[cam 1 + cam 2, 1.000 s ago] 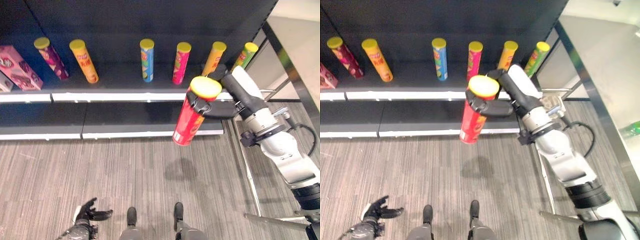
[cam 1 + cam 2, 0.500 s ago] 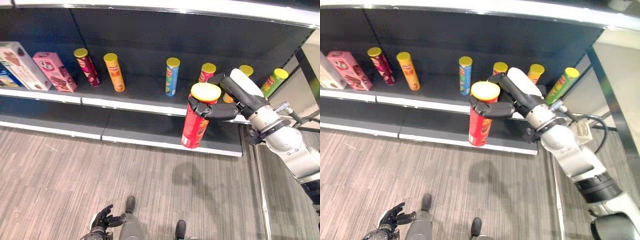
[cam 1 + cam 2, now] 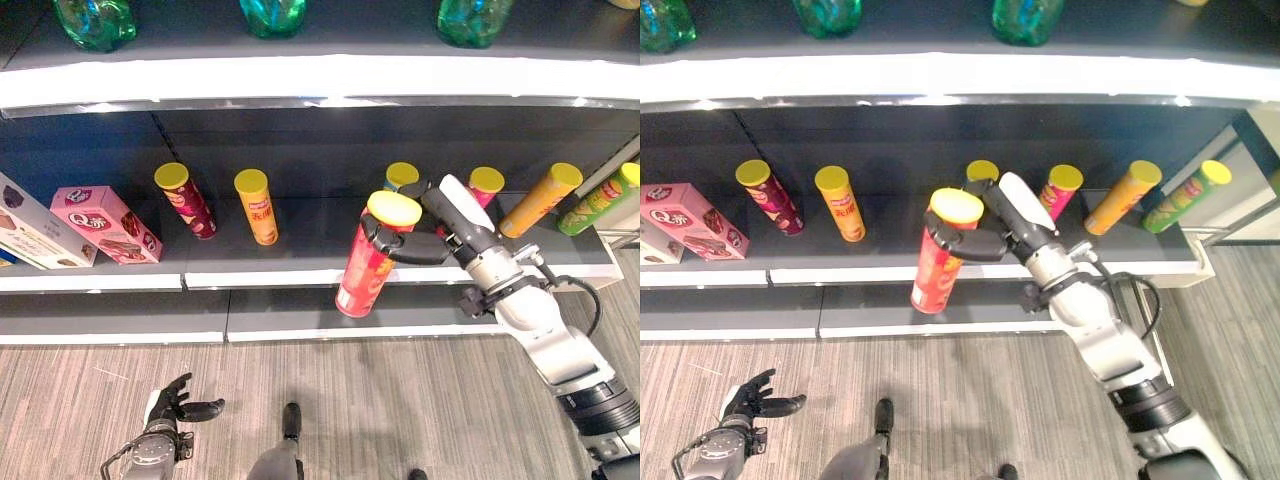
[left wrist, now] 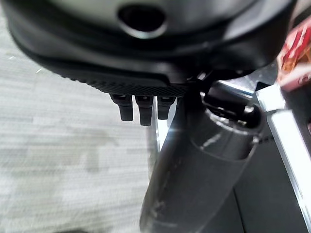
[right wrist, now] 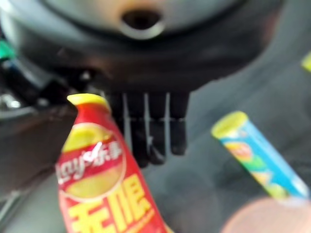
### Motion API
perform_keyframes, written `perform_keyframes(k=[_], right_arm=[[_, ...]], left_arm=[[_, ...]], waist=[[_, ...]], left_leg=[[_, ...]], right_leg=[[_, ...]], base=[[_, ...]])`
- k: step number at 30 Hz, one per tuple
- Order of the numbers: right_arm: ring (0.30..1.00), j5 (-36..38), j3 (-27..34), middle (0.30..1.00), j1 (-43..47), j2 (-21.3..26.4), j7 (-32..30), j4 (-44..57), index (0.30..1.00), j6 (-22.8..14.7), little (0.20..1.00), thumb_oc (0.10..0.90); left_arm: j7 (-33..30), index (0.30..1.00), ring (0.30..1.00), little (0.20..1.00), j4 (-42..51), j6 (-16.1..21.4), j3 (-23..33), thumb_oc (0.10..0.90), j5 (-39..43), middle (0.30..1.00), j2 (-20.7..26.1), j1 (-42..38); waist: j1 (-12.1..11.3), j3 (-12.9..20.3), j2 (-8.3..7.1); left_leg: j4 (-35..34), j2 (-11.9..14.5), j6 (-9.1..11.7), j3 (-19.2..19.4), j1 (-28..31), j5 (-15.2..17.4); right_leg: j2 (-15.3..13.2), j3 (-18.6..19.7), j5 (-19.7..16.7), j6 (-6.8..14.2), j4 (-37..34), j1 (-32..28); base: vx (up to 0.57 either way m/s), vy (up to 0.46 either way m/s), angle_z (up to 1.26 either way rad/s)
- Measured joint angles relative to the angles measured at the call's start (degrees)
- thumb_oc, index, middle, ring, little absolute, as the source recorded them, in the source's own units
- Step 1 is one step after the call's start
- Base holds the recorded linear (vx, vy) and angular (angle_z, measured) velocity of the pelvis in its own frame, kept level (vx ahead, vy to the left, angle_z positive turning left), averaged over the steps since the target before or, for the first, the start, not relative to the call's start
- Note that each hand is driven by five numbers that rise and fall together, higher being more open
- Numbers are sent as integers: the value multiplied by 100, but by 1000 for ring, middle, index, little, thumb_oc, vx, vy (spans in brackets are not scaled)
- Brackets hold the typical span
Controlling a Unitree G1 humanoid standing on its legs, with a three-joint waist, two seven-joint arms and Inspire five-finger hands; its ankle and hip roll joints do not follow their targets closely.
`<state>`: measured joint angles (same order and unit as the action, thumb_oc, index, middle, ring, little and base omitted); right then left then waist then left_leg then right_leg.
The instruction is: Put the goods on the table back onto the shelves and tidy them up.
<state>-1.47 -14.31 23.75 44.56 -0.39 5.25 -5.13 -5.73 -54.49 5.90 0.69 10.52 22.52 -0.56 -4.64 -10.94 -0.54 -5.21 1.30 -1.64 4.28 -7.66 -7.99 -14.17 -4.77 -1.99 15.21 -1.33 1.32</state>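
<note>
Grey wood-grain floor (image 3: pixel 420 400), dark shelf (image 3: pixel 300 262), red can (image 3: pixel 365 262) in right robot hand (image 3: pixel 420 240)

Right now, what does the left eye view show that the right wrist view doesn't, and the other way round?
Left eye view: the pink box, green bottles on the top shelf, and the left hand hanging open, low down. Right wrist view: a close look at the blue can past the fingers. Both: the red can gripped in the right hand.
</note>
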Motion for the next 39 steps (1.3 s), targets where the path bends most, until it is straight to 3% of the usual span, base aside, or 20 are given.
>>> perform_keyframes(k=[1,4,5,13,19,21,23,28,39], right_arm=[[300,6,-2,300,19,37,4,2,300,-11,300,400],[300,4,-1,300,6,129,-8,-49,300,-51,300,400],[300,-48,-58,300,-108,352,22,-53,300,-21,300,400],[300,-282,-94,300,-107,328,25,50,300,-27,300,400],[300,-915,-298,300,-61,243,-36,50,300,-64,300,400],[300,-1133,-319,300,-11,86,-217,-65,300,-46,300,400],[300,-1927,-322,300,206,-100,-776,-407,300,-37,300,400],[300,-2921,-317,300,828,-303,-1629,-1023,300,103,300,400],[300,-3239,651,300,1121,-301,-2911,-1125,300,379,300,400]], left_arm=[[10,900,900,900,-30,-29,-48,800,-2,900,-98,38],[11,900,900,900,-124,-70,-76,800,-18,900,-255,54],[33,900,900,900,-120,-125,-149,800,-62,900,-476,171],[37,900,900,900,-65,-124,-254,800,-161,900,-807,578],[-15,900,900,900,-51,-126,-271,800,-167,900,-818,613],[-20,900,900,900,-15,-126,-300,800,-167,900,-826,559],[-136,900,900,900,171,-112,-510,800,-166,900,-848,438],[-308,900,900,900,342,-95,-520,800,-158,900,-858,442],[-415,900,900,900,599,15,-677,800,-44,900,-788,443]], waist=[[61,6,-12],[182,-14,-26],[247,-23,0],[250,-106,26],[159,-135,72],[99,-164,88],[-42,-320,286],[-380,-522,486],[-536,-864,608]], left_leg=[[0,-48,-13,-67,-8,-11],[-1,-95,41,-248,-72,-36],[-3,-83,114,-369,14,-31],[-24,133,448,-364,107,88],[-2,144,433,-477,-126,-3],[0,148,443,-501,-217,-14],[1,132,488,-724,-445,-81],[2,104,495,-819,-705,-109],[3,-56,479,-1058,-1081,-134]], right_leg=[[333,42,-130,-205,-365,130],[720,274,-327,-400,-454,472],[736,171,-359,-762,-408,317],[923,52,-242,-757,-412,213],[951,-18,-217,-838,-408,378],[954,-71,-256,-891,-409,464],[958,-274,-265,-907,-405,575],[965,-355,-250,-904,-406,779],[847,-593,-183,-845,-405,992]], base=[[75,80,17],[103,44,41],[77,-4,47],[67,-41,3],[-20,-48,10],[-64,-36,13],[-39,-19,43],[-30,-21,16],[-19,5,15]])
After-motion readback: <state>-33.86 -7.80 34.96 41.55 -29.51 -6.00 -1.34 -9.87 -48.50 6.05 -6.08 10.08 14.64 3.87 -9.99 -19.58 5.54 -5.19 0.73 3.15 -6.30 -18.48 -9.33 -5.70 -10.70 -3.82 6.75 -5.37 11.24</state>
